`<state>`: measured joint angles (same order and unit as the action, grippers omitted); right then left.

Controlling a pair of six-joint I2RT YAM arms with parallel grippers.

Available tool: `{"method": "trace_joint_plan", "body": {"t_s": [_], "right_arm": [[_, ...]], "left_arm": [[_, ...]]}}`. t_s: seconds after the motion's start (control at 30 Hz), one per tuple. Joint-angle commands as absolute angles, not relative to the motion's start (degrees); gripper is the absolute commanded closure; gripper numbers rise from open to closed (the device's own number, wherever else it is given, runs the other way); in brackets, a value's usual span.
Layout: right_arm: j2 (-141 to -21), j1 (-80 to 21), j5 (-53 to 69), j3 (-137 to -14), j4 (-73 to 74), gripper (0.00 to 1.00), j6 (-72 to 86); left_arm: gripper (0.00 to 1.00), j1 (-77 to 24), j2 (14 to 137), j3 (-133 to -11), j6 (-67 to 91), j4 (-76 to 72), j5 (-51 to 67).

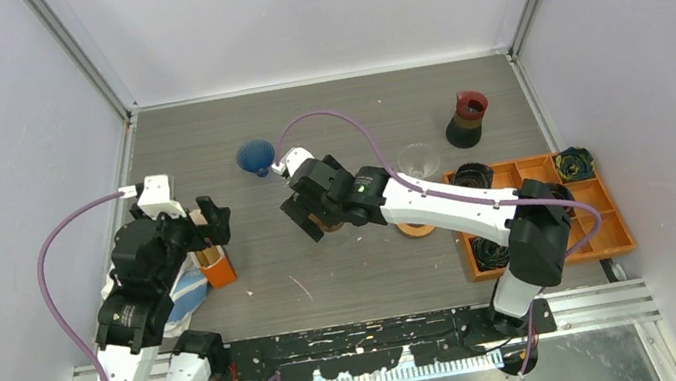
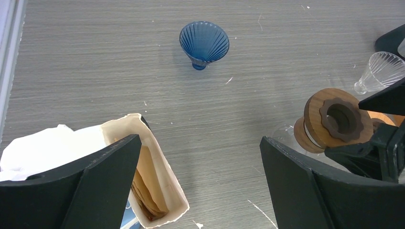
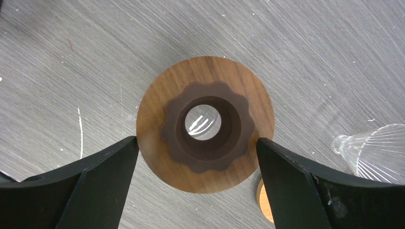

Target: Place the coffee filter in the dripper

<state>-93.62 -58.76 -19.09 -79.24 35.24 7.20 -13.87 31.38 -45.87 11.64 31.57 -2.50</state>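
An open paper pack of brown coffee filters (image 2: 152, 188) stands at the left, also in the top view (image 1: 215, 266). My left gripper (image 2: 200, 183) is open and empty just above and beside it, shown from above too (image 1: 214, 223). A blue ribbed dripper (image 2: 204, 43) stands upright further back (image 1: 255, 155). My right gripper (image 3: 197, 176) is open, its fingers straddling a round wooden collar with a dark scalloped ring (image 3: 205, 124) on a glass vessel; in the top view it is mid-table (image 1: 311, 217). The collar also shows in the left wrist view (image 2: 334, 119).
A clear glass dripper (image 1: 417, 160) stands right of the right gripper and shows in the right wrist view (image 3: 377, 152). A dark red-rimmed dripper (image 1: 468, 118) is at the back right. An orange compartment tray (image 1: 614, 235) lies right. A wooden disc (image 1: 414, 230) lies under the right arm. White paper (image 2: 43, 148) lies left.
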Motion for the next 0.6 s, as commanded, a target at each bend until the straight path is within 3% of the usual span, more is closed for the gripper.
{"method": "trace_joint_plan", "body": {"t_s": [0.0, 0.57], "right_arm": [[-93.67, -58.94, -23.61, -82.69, 34.6, 0.0, 6.57], [-88.31, -58.56, -19.82, -83.49, 35.23, 0.0, 7.77]], "left_arm": [[0.01, -14.0, 31.3, -48.42, 11.47, 30.23, -1.56], [0.01, -14.05, 31.15, -48.36, 11.35, 30.16, -1.39]]}}
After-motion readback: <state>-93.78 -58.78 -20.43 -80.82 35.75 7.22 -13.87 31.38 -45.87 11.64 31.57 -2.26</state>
